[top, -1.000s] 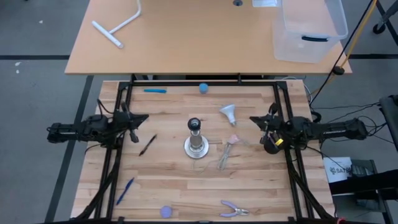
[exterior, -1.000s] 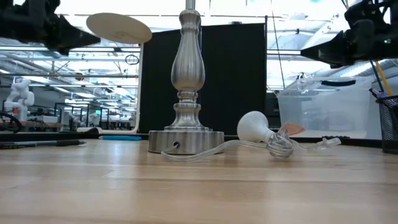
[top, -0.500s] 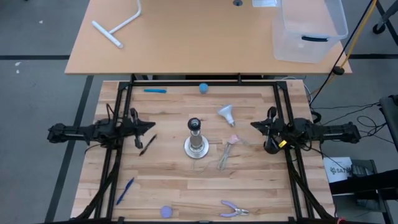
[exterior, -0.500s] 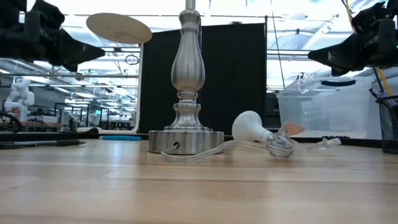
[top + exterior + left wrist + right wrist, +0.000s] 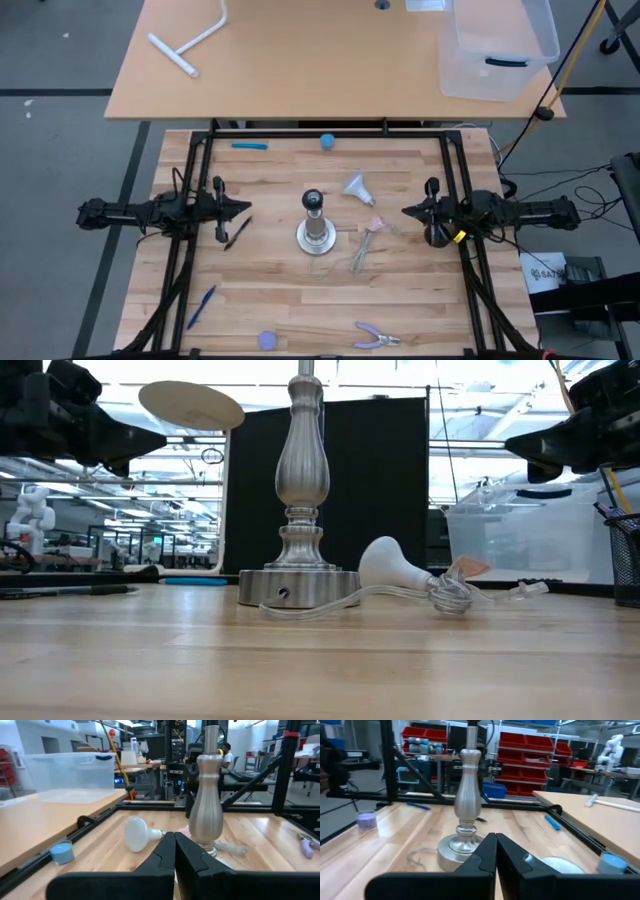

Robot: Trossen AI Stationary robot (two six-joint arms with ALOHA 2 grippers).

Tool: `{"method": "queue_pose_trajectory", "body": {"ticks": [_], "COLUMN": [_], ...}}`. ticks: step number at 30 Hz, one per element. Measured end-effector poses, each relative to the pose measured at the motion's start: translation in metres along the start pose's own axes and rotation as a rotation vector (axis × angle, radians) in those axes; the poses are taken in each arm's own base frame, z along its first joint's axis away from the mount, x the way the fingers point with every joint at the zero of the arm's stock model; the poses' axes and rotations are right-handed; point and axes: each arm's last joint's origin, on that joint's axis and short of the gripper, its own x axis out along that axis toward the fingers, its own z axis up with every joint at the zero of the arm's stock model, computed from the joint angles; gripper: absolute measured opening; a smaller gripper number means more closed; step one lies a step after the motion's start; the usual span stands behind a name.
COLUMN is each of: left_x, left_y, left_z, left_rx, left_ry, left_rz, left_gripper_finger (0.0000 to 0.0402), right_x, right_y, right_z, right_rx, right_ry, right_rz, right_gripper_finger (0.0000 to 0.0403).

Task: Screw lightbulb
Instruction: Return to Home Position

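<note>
From above: one lightbulb (image 5: 355, 186), white, frosted and funnel-shaped, on its side on the plank-wood table (image 5: 280, 290), near the single lamp stand (image 5: 316, 236) but apart from it, globe end towards it. Stand of brushed silvery metal, with a round base and black top. Two dark grippers, both pointing inward and well apart from the lightbulb: left gripper (image 5: 240, 207) over the table's left side, right gripper (image 5: 408, 212) over its right. Three pens: far blue pen (image 5: 249, 146), near blue pen (image 5: 201, 305), black pen (image 5: 237, 233). One small blue tub (image 5: 327, 141), one pair of lilac-handled pliers (image 5: 377, 337), one clear cord (image 5: 362, 250).

At table height: lightbulb (image 5: 390, 565) lying just right of the stand's base, narrow neck against the coiled, glassy cord (image 5: 450, 595).

Past the left wrist: the two fingers (image 5: 162, 852) pressed flat together, gripping nothing, with the lightbulb (image 5: 136, 833) on the wood beyond, beside the vase-shaped stand (image 5: 207, 805).

Past the right wrist: the fingers (image 5: 482, 852) likewise closed and empty, the lightbulb (image 5: 559, 866) partly hidden behind them.
</note>
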Motion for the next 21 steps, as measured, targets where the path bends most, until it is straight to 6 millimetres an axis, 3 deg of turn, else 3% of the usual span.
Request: {"method": "queue_pose_trajectory", "body": {"ticks": [7, 21], "left_x": [0.0000, 0.0004], "left_y": [-0.0015, -0.0016], "left_z": [-0.0008, -0.0015], "left_rx": [-0.052, -0.071], "left_ry": [0.008, 0.015], "left_rz": [-0.048, -0.048], "left_gripper_finger": [0.0000, 0.0000], "right_x": [0.0009, 0.0040], "right_y": [0.0035, 0.0038], "right_z": [-0.0031, -0.0073], "right_rx": [0.034, 0.022], "right_ry": [0.031, 0.082], "right_rz": [0.108, 0.105], "right_gripper_finger": [0.0000, 0.0000]}}
